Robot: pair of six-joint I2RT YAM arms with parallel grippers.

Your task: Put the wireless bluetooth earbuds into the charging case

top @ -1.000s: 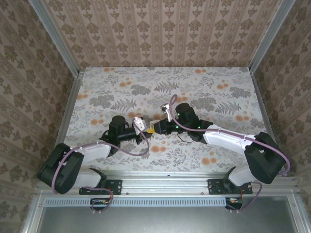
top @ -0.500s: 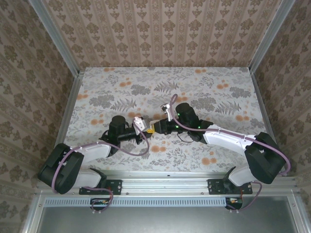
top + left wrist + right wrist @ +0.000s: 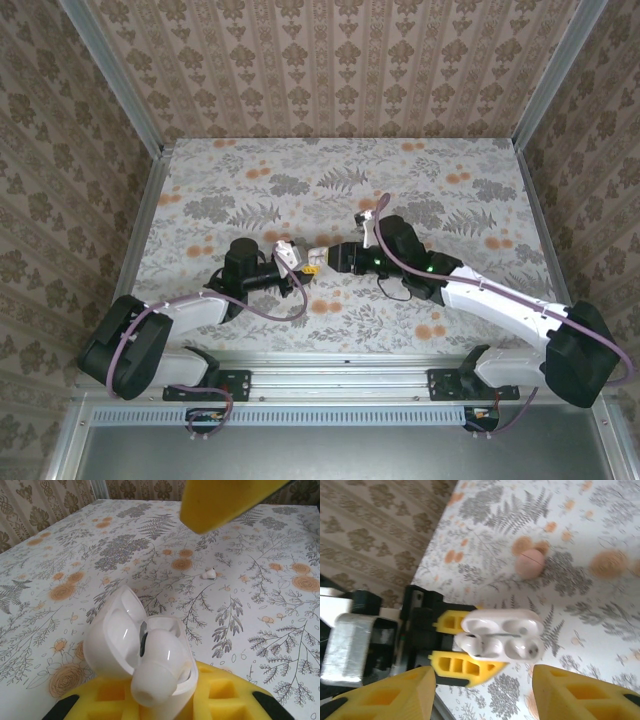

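Note:
The glossy white charging case (image 3: 135,645) is open, its lid tipped back to the left. My left gripper (image 3: 165,700) is shut on its base, well above the floral table. One whitish earbud (image 3: 160,665) sits in a socket of the case, standing high. The right wrist view shows the case (image 3: 502,635) with that earbud (image 3: 472,642) in the left socket and the other socket bare. The second earbud (image 3: 209,573) lies on the table beyond. My right gripper (image 3: 484,672) is open, a short way back from the case. In the top view the left gripper (image 3: 303,263) and right gripper (image 3: 335,255) face each other.
A round pinkish-orange disc (image 3: 530,563) lies on the table past the case. One yellow finger of the right gripper (image 3: 225,500) hangs over the case in the left wrist view. Patterned walls enclose the table on three sides.
The right arm has drawn back to the right, away from the case, with its fingers open. The left arm and the case have stayed put.

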